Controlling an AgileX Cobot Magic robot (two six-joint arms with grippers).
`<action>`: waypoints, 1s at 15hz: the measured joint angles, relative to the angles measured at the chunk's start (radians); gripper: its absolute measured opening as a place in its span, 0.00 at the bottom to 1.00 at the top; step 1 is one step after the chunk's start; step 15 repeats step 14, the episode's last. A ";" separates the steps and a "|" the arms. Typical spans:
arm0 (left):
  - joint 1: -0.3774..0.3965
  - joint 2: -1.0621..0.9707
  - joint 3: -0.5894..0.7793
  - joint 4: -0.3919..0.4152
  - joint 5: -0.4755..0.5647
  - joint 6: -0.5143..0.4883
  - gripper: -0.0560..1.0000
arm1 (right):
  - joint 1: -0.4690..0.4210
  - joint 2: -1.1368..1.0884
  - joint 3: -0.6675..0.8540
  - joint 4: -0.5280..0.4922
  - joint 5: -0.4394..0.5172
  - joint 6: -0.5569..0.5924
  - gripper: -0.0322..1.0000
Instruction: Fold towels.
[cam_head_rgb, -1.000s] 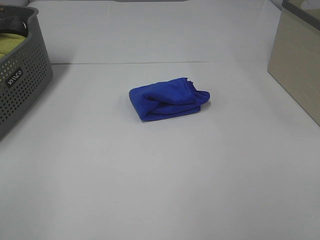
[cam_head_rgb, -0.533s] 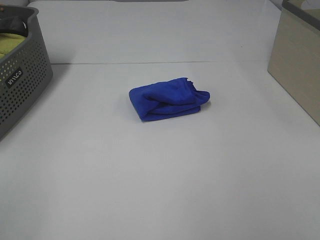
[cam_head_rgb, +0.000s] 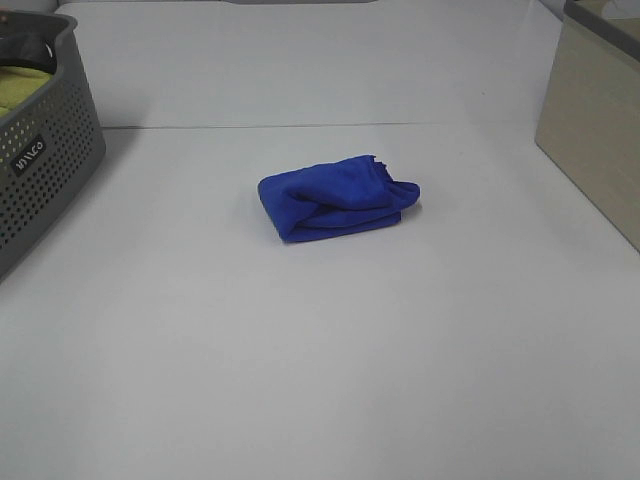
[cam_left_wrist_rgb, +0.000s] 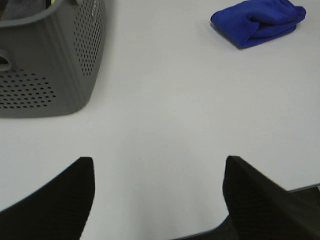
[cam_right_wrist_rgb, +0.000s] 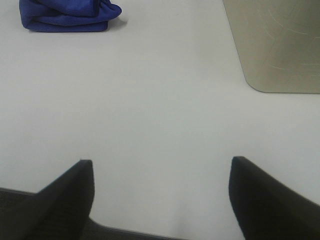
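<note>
A blue towel (cam_head_rgb: 338, 197) lies folded in a small bundle near the middle of the white table. It also shows in the left wrist view (cam_left_wrist_rgb: 258, 21) and in the right wrist view (cam_right_wrist_rgb: 67, 13). My left gripper (cam_left_wrist_rgb: 157, 165) is open and empty, high over the table's near left, well apart from the towel. My right gripper (cam_right_wrist_rgb: 161, 167) is open and empty over the near right, also far from the towel. Neither gripper shows in the exterior high view.
A grey perforated basket (cam_head_rgb: 40, 150) stands at the left edge with yellow cloth inside; it also shows in the left wrist view (cam_left_wrist_rgb: 50, 55). A beige bin (cam_head_rgb: 595, 120) stands at the right edge, and also shows in the right wrist view (cam_right_wrist_rgb: 275, 42).
</note>
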 joint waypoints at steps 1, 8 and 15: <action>0.000 -0.018 0.000 -0.001 0.000 0.000 0.71 | 0.000 0.000 0.000 0.000 0.000 0.000 0.74; 0.000 -0.022 0.000 0.009 0.002 0.000 0.71 | 0.000 0.000 0.000 0.001 -0.001 0.000 0.74; 0.000 -0.022 0.000 0.009 0.002 0.000 0.71 | 0.000 0.000 0.000 0.001 -0.001 0.000 0.74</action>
